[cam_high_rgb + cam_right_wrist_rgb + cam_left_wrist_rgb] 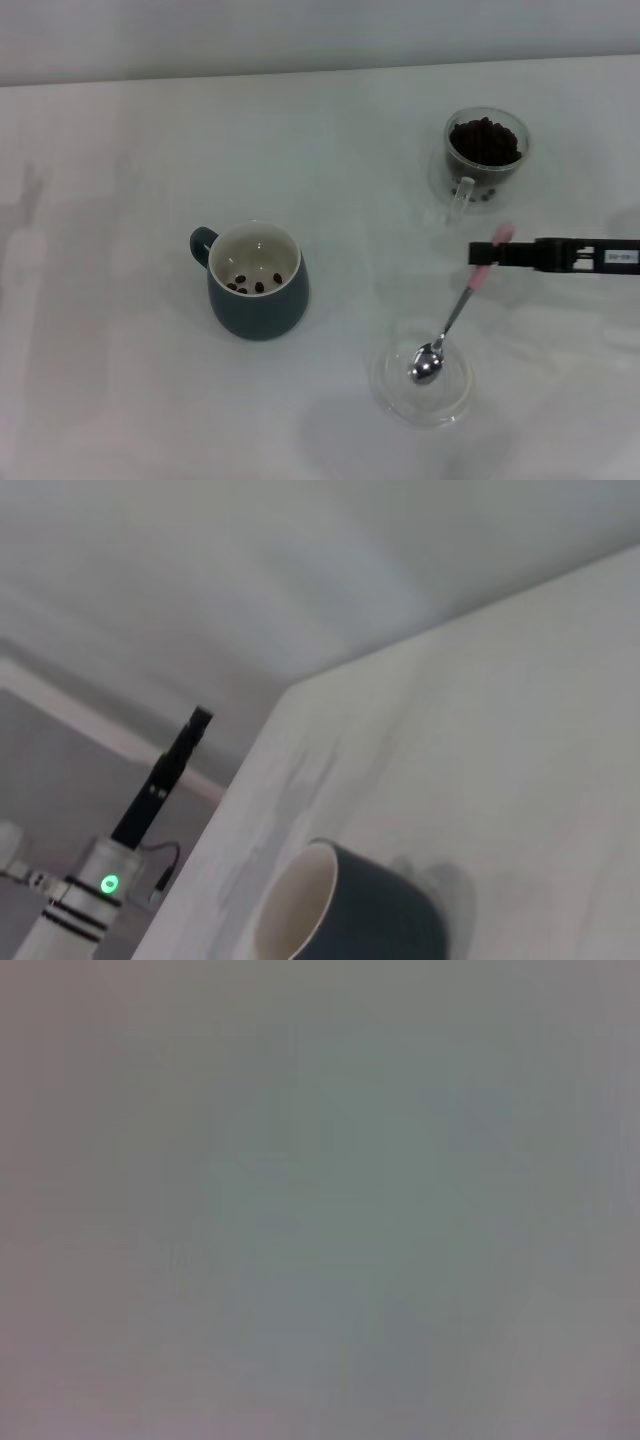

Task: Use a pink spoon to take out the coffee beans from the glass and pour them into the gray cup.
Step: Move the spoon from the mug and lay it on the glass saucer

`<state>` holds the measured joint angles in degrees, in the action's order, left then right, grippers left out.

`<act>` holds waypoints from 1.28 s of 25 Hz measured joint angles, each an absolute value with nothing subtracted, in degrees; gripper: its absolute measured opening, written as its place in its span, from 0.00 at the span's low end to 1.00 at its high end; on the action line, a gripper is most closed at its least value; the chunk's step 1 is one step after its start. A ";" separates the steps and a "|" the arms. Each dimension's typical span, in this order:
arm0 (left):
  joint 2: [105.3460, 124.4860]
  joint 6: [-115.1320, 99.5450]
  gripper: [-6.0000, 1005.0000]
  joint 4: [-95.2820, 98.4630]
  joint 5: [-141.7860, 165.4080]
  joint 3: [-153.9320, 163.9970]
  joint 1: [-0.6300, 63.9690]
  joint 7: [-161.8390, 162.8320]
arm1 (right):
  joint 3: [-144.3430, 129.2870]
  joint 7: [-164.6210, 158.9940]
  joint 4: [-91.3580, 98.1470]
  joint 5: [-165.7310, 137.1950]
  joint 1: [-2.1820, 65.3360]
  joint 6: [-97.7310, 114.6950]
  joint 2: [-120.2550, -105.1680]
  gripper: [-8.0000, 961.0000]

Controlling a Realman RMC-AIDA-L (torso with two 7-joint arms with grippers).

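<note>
Head view: on the white tabletop (120,180), the right end effector (487,254) reaches in from the right, clenched on the pink handle of the silver spoon (455,320). The spoon slants down from it, its bowl held over a shallow clear dish (423,385). Beyond the end effector stands the glass (484,152), heaped with coffee beans (484,140). Well to its left sits the gray cup (256,280), a few beans inside.

Left wrist view: only a featureless blur.

Right wrist view: the gray cup's rim and wall; past the tabletop's edge, the left end effector (198,718) hangs parked, its grip impossible to tell.
</note>
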<state>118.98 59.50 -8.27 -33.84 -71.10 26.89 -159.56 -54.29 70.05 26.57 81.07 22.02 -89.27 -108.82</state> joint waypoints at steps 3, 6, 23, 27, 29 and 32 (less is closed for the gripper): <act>119.00 59.49 0.88 -8.26 -33.84 -71.10 26.90 -159.51 | -54.28 70.04 26.56 80.49 22.41 -89.02 -109.29 0.17; 119.00 59.49 0.88 -8.25 -33.84 -71.11 26.90 -159.46 | -54.28 70.04 26.52 79.23 22.81 -87.70 -109.70 0.17; 119.01 59.54 0.88 -8.38 -33.92 -71.10 27.01 -159.25 | -54.13 68.36 19.56 77.33 24.89 -84.54 -110.11 0.17; 119.00 59.71 0.88 -8.43 -33.93 -71.10 27.01 -159.25 | -54.27 66.90 19.49 76.58 25.01 -82.07 -110.10 0.18; 119.00 59.75 0.88 -8.44 -33.93 -71.10 26.99 -159.25 | -54.25 65.08 19.56 75.50 25.10 -80.71 -110.10 0.18; 119.00 59.77 0.88 -8.44 -33.93 -71.10 26.92 -159.25 | -54.06 64.27 19.84 75.10 25.26 -80.26 -110.11 0.18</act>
<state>119.00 59.77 -8.44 -33.93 -71.10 26.92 -159.25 -54.06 64.27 19.84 75.10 25.26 -80.26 -110.11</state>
